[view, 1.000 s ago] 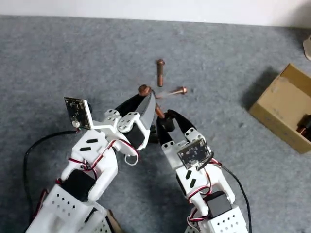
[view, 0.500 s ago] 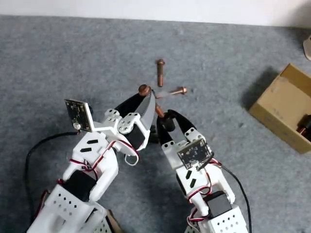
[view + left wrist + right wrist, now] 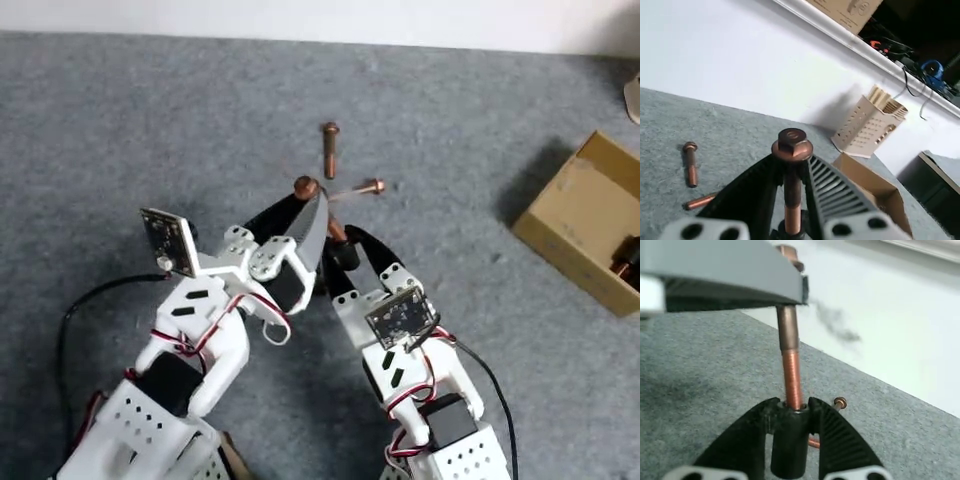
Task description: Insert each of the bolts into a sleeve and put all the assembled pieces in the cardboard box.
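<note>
Right wrist view shows the bolt [image 3: 790,365], pinched by the left gripper [image 3: 792,165], standing with its tip in the sleeve [image 3: 788,450] clamped in the right gripper [image 3: 792,407]; two loose bolts [image 3: 329,150] wait on the carpet [image 3: 150,120], and the cardboard box [image 3: 570,225] perhaps holds one finished piece [image 3: 628,255].

Bright, even light fr above; soft shadow by cardboard box [image 3: 562,248].

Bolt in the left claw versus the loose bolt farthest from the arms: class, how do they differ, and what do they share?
The held bolt stands roughly upright; the far bolt lies flat on the carpet. The left claw grips the held bolt, its tip in the black sleeve; the far bolt lies free. Both are copper-coloured with flanged heads.
</note>
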